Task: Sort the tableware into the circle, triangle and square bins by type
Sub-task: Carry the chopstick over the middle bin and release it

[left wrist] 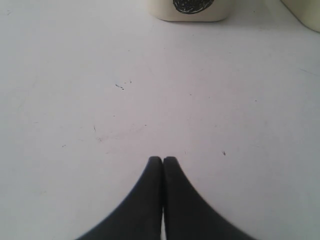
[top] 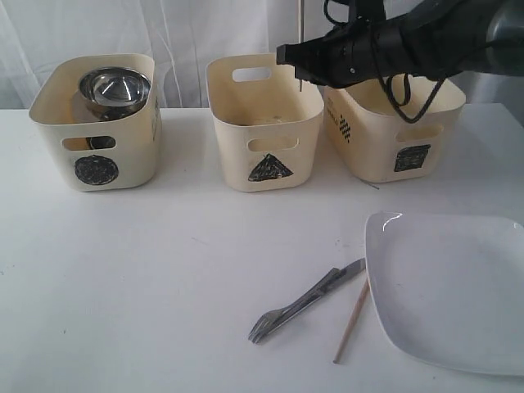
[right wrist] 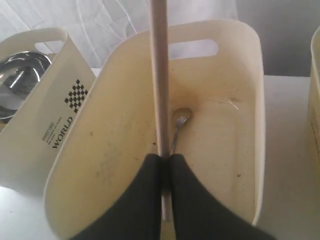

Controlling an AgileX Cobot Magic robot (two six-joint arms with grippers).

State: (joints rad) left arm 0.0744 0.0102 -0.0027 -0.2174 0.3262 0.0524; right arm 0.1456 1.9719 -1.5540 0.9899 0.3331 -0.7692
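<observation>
Your right pincer [right wrist: 164,159] grips the chopstick [right wrist: 159,75] upright above the triangle bin [right wrist: 225,130]; dropped so, it may topple over the rim.

The plate [top: 450,286] is cut off at the lower right edge; the square bin [top: 372,151] is partly hidden behind the arm [top: 409,41].

The circle bin [top: 131,168] stands left of the triangle bin [top: 233,155], the square bin [top: 368,151] right; fork [top: 266,325], chopstick [top: 350,323] and plate [top: 450,286] lie before it.
</observation>
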